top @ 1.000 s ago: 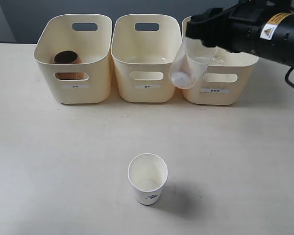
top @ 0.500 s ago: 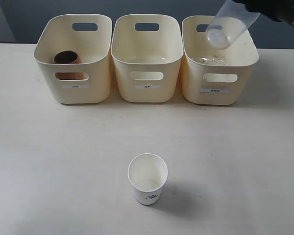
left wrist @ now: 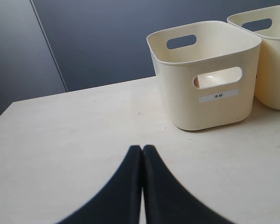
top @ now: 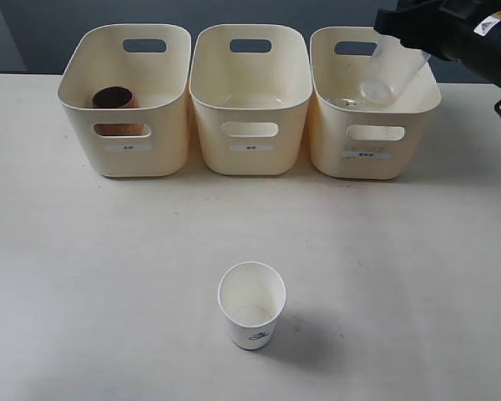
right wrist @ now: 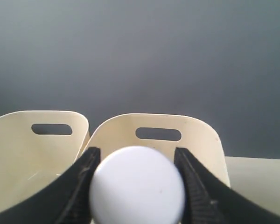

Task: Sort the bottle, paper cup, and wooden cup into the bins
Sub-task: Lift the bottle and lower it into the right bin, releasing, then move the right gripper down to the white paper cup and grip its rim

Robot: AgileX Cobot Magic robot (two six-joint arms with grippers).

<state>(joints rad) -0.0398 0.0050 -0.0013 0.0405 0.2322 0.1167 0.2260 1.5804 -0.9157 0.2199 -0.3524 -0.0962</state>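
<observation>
Three cream bins line the table at 12 o'clock. Since half a second ago the clear bottle has dropped lower, tilted base-down over the 2 o'clock bin, with the right gripper clamped around it. The left gripper is pinched closed. The wooden cup sits in the 10 o'clock bin, whose label reads "木杯". The paper cup stands at 6 o'clock.

Cream bins with white labels; reddish-brown wooden cup; white paper cup, blue mark; clear bottle, white cap; pale beige table.
</observation>
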